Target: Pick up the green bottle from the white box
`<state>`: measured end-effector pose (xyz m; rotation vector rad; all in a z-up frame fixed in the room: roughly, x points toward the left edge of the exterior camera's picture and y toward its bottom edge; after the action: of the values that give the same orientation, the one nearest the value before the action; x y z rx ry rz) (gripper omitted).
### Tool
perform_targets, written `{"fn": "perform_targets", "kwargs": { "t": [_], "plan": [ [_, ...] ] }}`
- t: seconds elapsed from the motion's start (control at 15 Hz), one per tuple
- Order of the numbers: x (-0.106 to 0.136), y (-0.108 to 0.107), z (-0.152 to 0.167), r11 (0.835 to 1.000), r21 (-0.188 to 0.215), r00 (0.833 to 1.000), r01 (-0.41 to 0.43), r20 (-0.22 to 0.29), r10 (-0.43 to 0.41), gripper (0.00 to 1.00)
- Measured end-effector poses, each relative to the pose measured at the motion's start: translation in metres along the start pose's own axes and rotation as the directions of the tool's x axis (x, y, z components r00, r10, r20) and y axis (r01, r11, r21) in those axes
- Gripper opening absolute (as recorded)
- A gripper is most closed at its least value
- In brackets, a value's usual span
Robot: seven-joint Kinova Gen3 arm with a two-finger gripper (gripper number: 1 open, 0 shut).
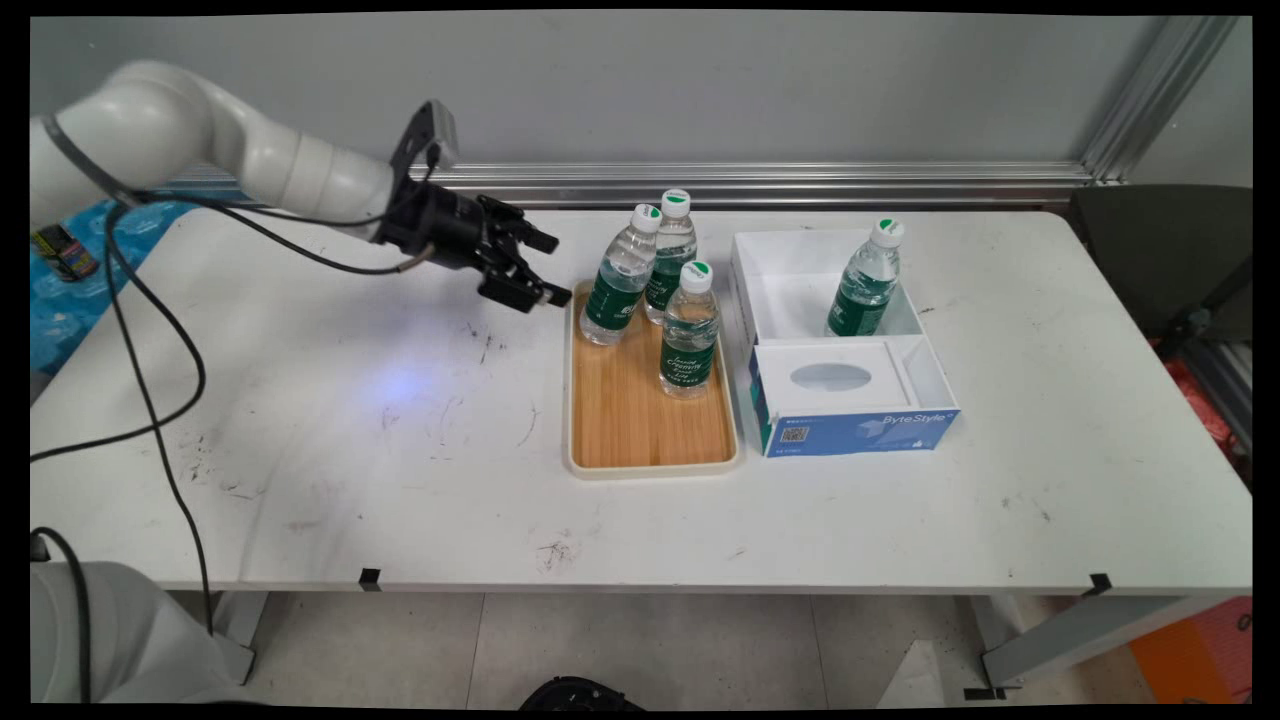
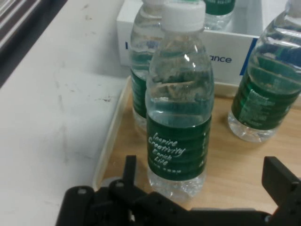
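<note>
My black gripper (image 1: pixel 555 270) hovers open just left of a bamboo tray (image 1: pixel 650 440), holding nothing. Three clear water bottles with green labels and white caps stand upright on the tray's far half. The nearest bottle (image 1: pixel 618 280) is just right of the fingertips, apart from them. In the hand view this bottle (image 2: pixel 178 103) stands straight ahead of the gripper (image 2: pixel 203 165), in line with the gap between its fingers. A second bottle (image 2: pixel 141 70) is partly hidden behind it and a third (image 2: pixel 265 89) stands to the right on the tray (image 2: pixel 235 160).
Right of the tray stands an open white and blue box (image 1: pixel 850 425), with a fourth bottle (image 1: pixel 866 280) upright in its far compartment. An aluminium rail (image 1: pixel 760 180) runs along the back wall. A dark chair (image 1: pixel 1160 260) sits at the right end.
</note>
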<state>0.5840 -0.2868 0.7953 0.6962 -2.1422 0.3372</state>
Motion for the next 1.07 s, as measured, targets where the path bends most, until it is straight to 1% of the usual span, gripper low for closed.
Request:
{"fn": "perform_targets", "kwargs": {
  "t": [0.13,0.33,0.6,0.8,1.07],
  "plan": [
    [0.014,0.002,-0.019,1.000,0.001,1.000,-0.007,0.020,0.007,1.00],
    [0.039,0.005,-0.045,1.000,-0.010,0.999,-0.025,0.045,0.025,1.00],
    [0.076,0.003,-0.071,0.998,-0.038,0.996,-0.044,0.070,0.046,1.00],
    [0.110,-0.001,-0.084,0.996,-0.065,0.994,-0.068,0.078,0.073,1.00],
    [0.148,-0.008,-0.087,0.990,-0.092,0.991,-0.105,0.077,0.112,1.00]
  ]
}}
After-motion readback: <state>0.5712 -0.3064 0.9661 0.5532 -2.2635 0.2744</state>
